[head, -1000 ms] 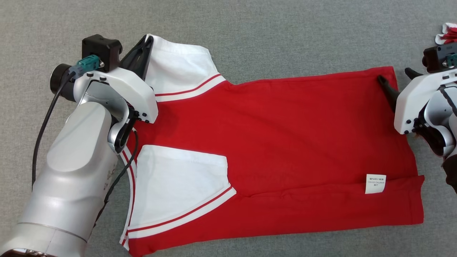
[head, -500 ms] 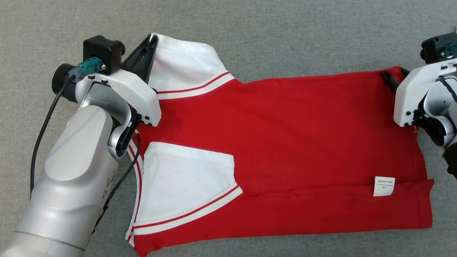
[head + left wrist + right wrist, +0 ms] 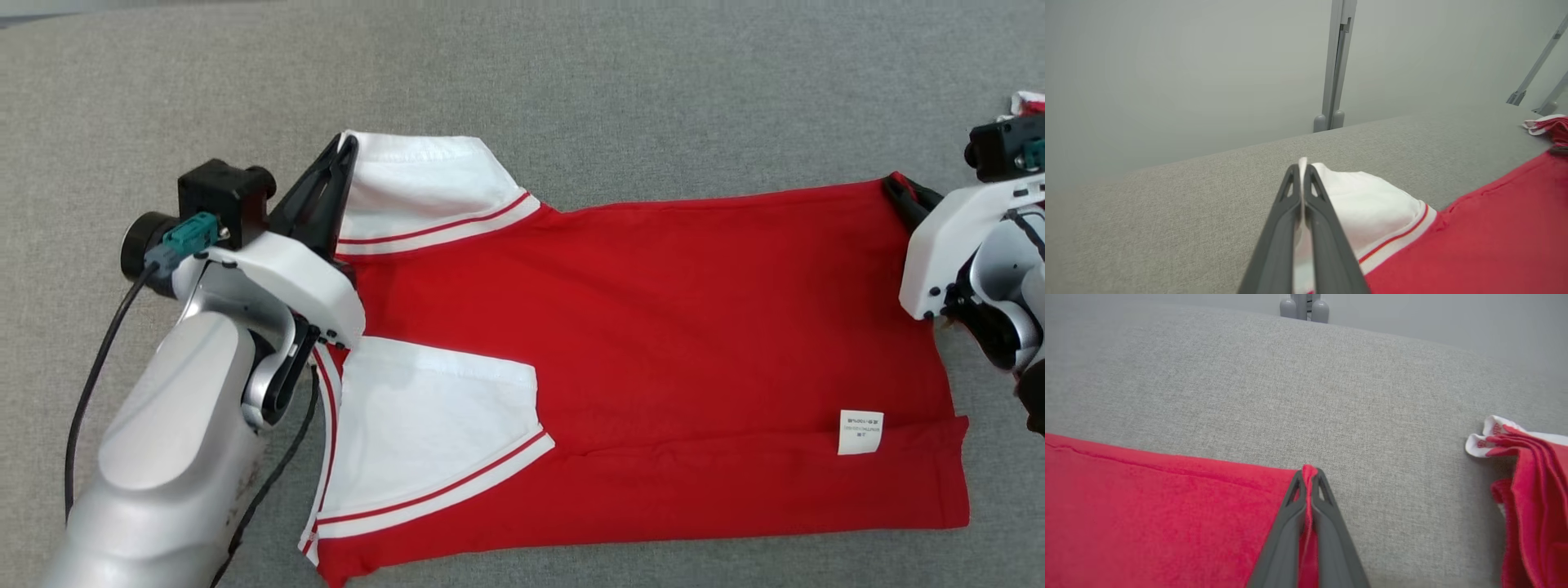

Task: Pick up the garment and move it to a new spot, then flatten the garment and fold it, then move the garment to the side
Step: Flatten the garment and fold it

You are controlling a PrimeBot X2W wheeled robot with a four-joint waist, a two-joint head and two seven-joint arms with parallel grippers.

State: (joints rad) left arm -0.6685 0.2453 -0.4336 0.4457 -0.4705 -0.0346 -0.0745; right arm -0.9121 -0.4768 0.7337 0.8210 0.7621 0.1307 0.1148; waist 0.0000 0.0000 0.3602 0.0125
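The right gripper (image 3: 898, 184) is half hidden by its wrist housing (image 3: 951, 245). The garment (image 3: 653, 327), spread on the grey surface (image 3: 571, 90), is pinched at 2 corners: white sleeve (image 3: 416, 184) by the left gripper (image 3: 1302, 168), red hem (image 3: 1265, 475) by the right.

My head camera looks steeply down on the whole garment (image 3: 653, 327). My wrist cameras sit low and close behind my left gripper (image 3: 1302, 173) and right gripper (image 3: 1310, 473), facing across the grey surface (image 3: 1290, 375); all three share the garment.
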